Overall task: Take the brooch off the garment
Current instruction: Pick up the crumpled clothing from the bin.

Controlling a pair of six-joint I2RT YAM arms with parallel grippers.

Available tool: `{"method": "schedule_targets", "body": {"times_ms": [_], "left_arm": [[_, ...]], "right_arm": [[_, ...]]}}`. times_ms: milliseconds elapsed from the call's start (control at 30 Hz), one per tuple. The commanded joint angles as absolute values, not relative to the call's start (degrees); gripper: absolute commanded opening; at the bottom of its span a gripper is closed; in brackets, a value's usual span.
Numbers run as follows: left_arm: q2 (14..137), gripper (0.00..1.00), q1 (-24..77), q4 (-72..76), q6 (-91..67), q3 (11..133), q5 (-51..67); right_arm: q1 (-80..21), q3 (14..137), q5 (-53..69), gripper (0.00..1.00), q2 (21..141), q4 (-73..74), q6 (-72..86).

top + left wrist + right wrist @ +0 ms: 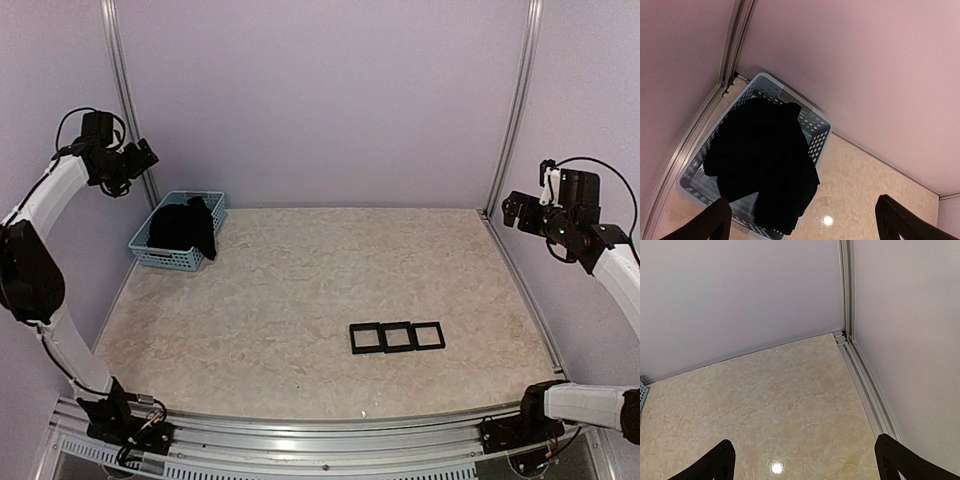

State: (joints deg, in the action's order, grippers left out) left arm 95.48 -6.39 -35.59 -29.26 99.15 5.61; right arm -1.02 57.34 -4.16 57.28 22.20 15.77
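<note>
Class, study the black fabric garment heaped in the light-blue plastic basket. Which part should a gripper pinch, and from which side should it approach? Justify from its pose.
Probably the loose fold of the black fabric garment spilling over the rim of the light-blue perforated basket. Come from above on the open table side: that fold hangs clear of the walls, the rest lies sunk inside.

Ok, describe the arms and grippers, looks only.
The left arm and right arm have white links with bulky black joints and black bases. Thin black cables loop near each wrist. The left gripper and right gripper are black, with dark tapering fingers.
</note>
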Motion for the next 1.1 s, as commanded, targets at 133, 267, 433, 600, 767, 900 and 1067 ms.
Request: {"method": "schedule_targets", "body": {"times_ms": [133, 267, 433, 600, 767, 900, 1067], "left_arm": [[114.1, 0.99, -7.0, -42.0, -32.2, 111.7, 8.0], [121.0, 0.99, -6.8, -42.8, -33.5, 113.9, 7.3], [126.1, 0.99, -6.8, -42.7, -35.2, 115.8, 6.8], [130.2, 0.99, -6.4, -43.4, -35.1, 118.8, 6.0], [134.8, 0.99, -6.5, -45.2, -36.9, 121.6, 2.8], [138.3, 0.99, -6.6, -45.2, -38.7, 123.6, 1.0], [141.1, 0.99, -6.6, -44.0, -40.7, 124.8, 1.2]], "right_arm": [[-3.7, 61.2, -3.4, 1.0, 62.9, 22.3, 17.0], [-5.3, 61.7, -5.0, 1.0, 64.2, 22.8, 17.6], [-7.8, 62.4, -6.3, 0.99, 65.6, 24.3, 19.7], [-9.9, 62.7, -7.6, 0.99, 66.0, 24.6, 22.6], [-11.6, 63.6, -9.8, 0.99, 66.2, 26.4, 24.5], [-11.9, 63.8, -11.0, 0.99, 65.2, 28.4, 26.0], [-12.0, 63.4, -12.1, 0.98, 64.0, 30.1, 27.4]]}}
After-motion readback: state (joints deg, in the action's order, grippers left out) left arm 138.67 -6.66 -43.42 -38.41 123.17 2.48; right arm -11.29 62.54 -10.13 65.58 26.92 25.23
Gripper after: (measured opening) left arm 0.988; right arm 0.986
